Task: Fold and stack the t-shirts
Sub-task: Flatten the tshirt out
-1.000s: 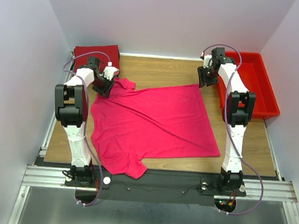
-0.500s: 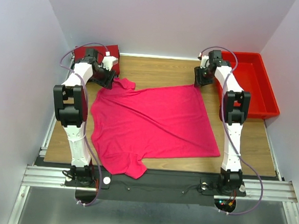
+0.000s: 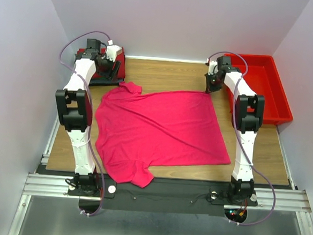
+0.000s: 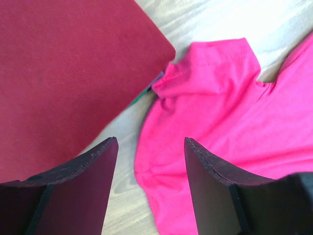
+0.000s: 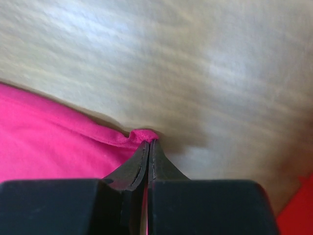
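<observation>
My right claw (image 5: 148,144) pinches the pink t-shirt (image 3: 161,128) corner, red bin (image 3: 270,88) at 3 o'clock; left claw (image 4: 150,143) apart, dark red t-shirt (image 4: 63,73) at 10 o'clock.

Top external: fixed high behind the arm bases, tilted down, whole desk (image 3: 165,75) in frame, far wall at top.

Left wrist: close, looking down past the left end effector (image 4: 151,147) at the far-left corner. It takes in the dark red folded t-shirt (image 4: 63,73) and a pink t-shirt (image 4: 220,112) sleeve, both also in top view.

Right wrist: very close behind the right end effector (image 5: 149,144), at the pink t-shirt's far-right corner, also in top view.
</observation>
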Controlling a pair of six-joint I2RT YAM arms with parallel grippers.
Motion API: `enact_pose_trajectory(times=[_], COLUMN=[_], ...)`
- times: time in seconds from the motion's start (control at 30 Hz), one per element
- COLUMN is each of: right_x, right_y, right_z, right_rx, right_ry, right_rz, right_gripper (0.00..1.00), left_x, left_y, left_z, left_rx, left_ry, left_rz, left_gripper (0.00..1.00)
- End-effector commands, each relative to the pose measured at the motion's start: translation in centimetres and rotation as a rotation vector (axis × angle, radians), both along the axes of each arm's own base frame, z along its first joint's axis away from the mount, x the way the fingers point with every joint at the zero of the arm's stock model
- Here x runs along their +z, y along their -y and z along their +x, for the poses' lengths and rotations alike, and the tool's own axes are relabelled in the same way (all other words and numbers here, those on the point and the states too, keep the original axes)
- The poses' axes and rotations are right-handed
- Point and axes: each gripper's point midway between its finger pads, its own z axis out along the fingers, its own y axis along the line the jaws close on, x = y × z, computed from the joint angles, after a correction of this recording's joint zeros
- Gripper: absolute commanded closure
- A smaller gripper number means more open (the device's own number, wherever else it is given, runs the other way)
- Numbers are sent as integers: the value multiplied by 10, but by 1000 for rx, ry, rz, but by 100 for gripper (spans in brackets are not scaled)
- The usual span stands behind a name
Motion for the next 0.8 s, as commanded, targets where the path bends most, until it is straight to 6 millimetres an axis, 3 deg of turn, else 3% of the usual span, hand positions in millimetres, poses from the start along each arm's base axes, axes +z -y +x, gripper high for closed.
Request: enact_pose_trajectory(times=[0.0, 0.1, 0.33, 0.53, 0.77], right_x=[-1, 8, 5, 3, 6], right_y=[38, 60, 85, 88, 85], right_z=[-19, -17, -23, -25, -22], right_rx=[-55, -95, -136, -117, -99], right_ry=[-43, -25, -40, -48, -37], right_rz=[-164, -230, -328, -352, -339], right_gripper=[99, 99, 99, 99, 100], left_x=[9, 8, -2, -1, -22], left_y=[12, 39, 73, 85, 82], left_z=[13, 20, 42, 70, 91], left_rx=[-21, -68, -92, -45, 46], left_ry=[36, 63, 100, 157, 159], left_rz=[-2, 12, 22, -21, -1], left_gripper=[33, 35, 38, 41, 53])
